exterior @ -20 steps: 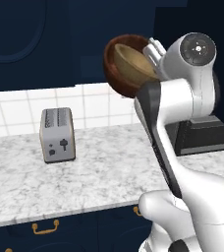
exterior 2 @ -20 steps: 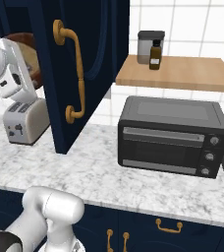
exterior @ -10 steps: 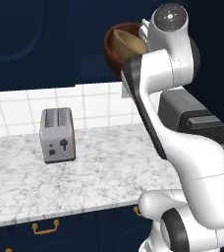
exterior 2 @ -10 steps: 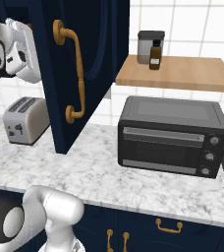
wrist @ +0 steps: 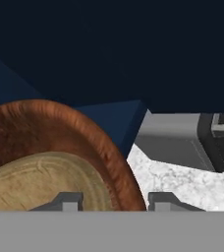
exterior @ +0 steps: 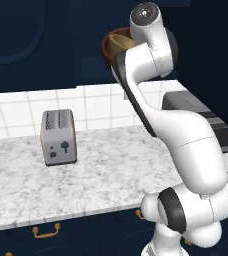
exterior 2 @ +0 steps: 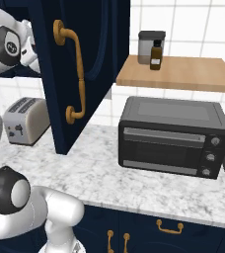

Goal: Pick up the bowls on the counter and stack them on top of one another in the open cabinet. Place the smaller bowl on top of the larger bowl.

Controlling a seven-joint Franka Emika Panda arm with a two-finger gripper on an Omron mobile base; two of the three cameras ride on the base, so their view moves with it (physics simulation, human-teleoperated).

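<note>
at the far left of the left base view a silver toaster (exterior: 59, 137) stands upright on the white-and-grey marbled bench (exterior: 101, 175), near the white tiled wall, with navy drawers and a brass handle (exterior: 46, 231) below the bench edge. to its right and well above the bench, the larger bowl (exterior: 112, 46) is held up in front of the open cabinet (exterior: 81, 40), whose inside is dark and shadowed. the bowl is rounded and dark reddish-brown, tilted so its opening faces the camera, and the smaller bowl (exterior: 120, 40) sits inside it, showing a light tan, yellowish-brown surface. the white arm rises from the lower right and its wrist hides the right side of both bowls.

in the hand view the larger bowl (wrist: 60, 128) takes the left half, its reddish rim streaked with wood grain, with the smaller bowl (wrist: 40, 182) nested within, pale tan with faint rings. the pincer (wrist: 113, 202) straddles the larger bowl's rim: one fingertip (wrist: 69, 201) lies inside the bowl, the other (wrist: 164, 201) outside it, so it is clamped on that rim. right of the bowl, below, are marbled bench and a dark appliance.

in the right base view the navy cabinet door (exterior 2: 80, 69) with its brass handle hangs open left of a black toaster oven (exterior 2: 173, 136), and a wooden shelf (exterior 2: 178, 74) above carries a canister (exterior 2: 148, 47) and a small brown bottle (exterior 2: 156, 55).
</note>
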